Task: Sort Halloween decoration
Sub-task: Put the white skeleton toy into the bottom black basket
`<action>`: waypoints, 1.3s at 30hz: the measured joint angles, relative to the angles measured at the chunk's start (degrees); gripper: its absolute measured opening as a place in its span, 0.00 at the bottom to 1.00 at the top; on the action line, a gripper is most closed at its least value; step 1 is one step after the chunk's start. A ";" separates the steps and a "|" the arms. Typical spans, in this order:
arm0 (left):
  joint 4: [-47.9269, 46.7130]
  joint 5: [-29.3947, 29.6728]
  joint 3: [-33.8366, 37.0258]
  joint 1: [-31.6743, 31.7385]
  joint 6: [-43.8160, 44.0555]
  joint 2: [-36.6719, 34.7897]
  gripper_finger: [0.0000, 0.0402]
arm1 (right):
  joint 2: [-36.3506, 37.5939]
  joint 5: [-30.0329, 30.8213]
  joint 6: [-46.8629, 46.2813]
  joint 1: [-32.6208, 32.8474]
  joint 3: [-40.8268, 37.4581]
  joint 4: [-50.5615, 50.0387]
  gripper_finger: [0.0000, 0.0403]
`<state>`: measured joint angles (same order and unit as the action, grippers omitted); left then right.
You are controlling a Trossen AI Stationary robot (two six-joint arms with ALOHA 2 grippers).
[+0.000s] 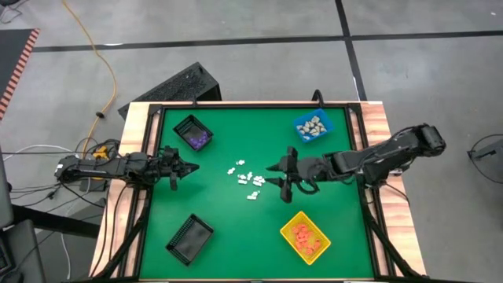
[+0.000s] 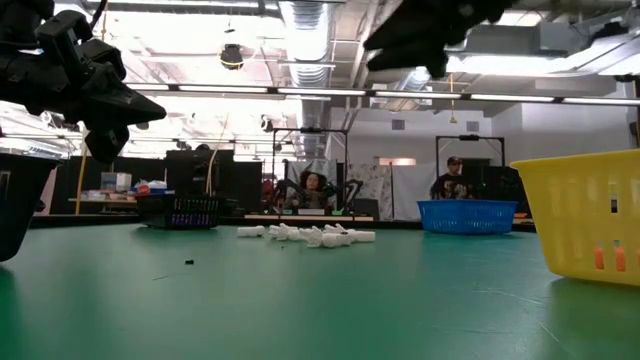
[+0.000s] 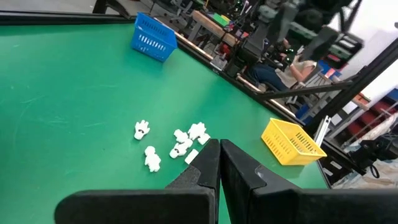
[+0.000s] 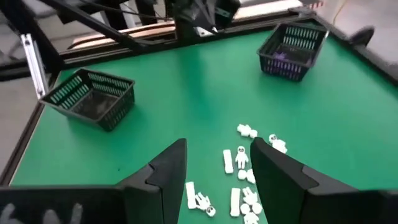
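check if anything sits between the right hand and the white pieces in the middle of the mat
Nothing visible does. The right hand hangs open just beside the cluster of white pieces, which lie loose on bare green mat. The bins stand out at the corners, and the left hand is shut on the pile's far side.

Grey concrete floor point(image 1: 236, 31); ceiling ducts point(image 2: 310, 25); yellow cable point(image 1: 100, 59)

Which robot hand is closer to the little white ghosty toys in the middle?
The right one. The right tool hangs open just beside the pile of white pieces, at its edge. The left tool, shut, waits farther off toward the table's left side.
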<state>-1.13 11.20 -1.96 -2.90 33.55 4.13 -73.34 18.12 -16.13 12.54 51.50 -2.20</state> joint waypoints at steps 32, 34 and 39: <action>0.04 0.22 0.00 0.00 -0.30 0.01 0.00 | -1.47 -10.77 0.58 -13.80 -12.39 7.94 0.49; 0.04 0.22 0.00 -0.01 -0.31 -0.01 0.00 | -3.34 -10.77 1.03 -13.29 -12.39 8.48 0.49; 0.04 0.22 0.00 0.00 -0.30 -0.01 0.00 | -9.89 -10.77 1.13 -10.26 -12.39 12.56 0.49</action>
<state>-1.08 11.42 -1.96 -2.90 33.25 4.12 -83.23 7.35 -15.00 2.28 39.11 10.36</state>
